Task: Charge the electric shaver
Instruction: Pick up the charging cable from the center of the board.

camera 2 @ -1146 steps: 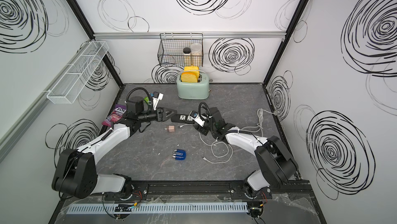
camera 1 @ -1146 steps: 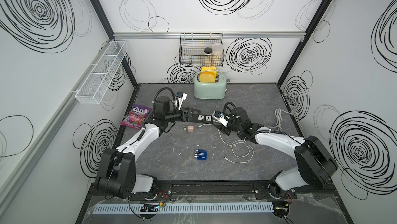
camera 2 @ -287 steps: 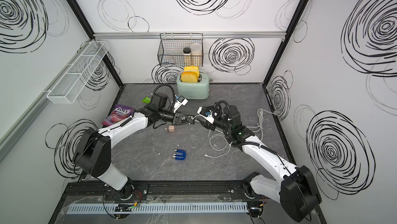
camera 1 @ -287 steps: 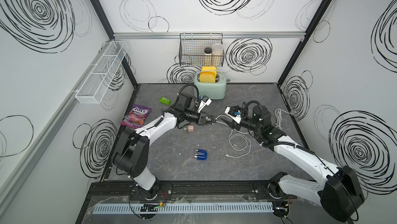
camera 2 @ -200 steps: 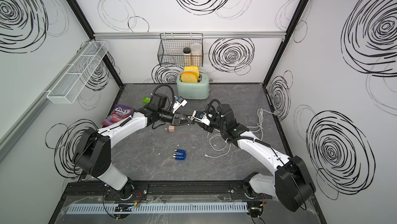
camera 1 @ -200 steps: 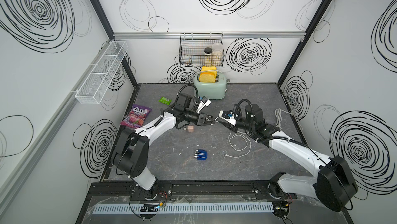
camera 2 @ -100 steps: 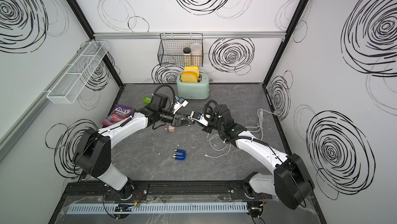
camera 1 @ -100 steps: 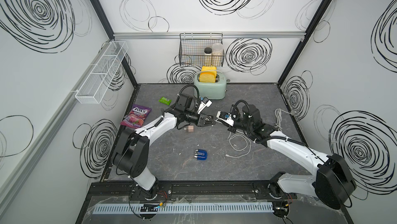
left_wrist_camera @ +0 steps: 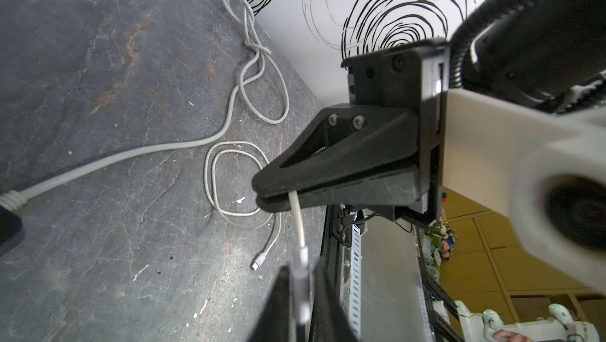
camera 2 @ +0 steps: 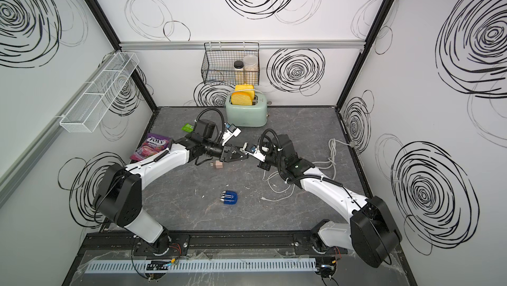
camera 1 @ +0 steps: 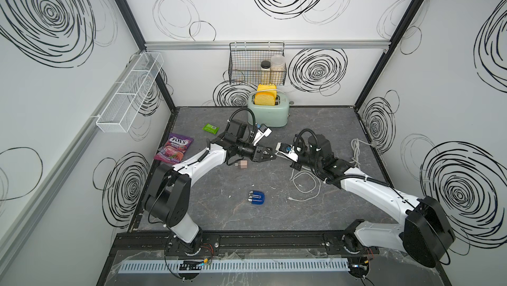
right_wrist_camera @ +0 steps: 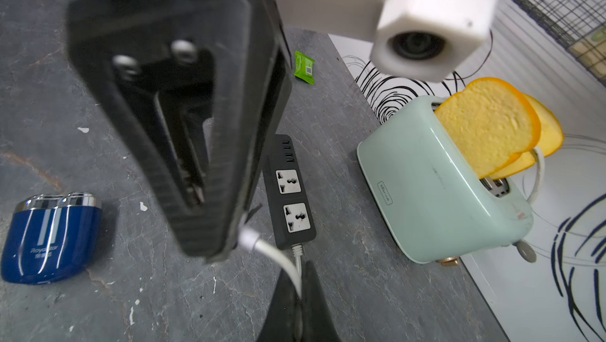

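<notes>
- The right gripper [left_wrist_camera: 262,194] has just pinched shut on the white cable [left_wrist_camera: 296,219].
- The left gripper [camera 1: 273,157], around its plug [left_wrist_camera: 301,258], is loosening (let go yet? can't tell): a handover.
- The electric shaver [camera 1: 257,198] lies unconnected nearer the front, well apart.

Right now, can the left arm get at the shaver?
Probably yes: the shaver lies on bare table toward the front, nothing between it and the left gripper. But the cable plug sits between that gripper's fingers, and the right gripper is shut on the cable.
</notes>
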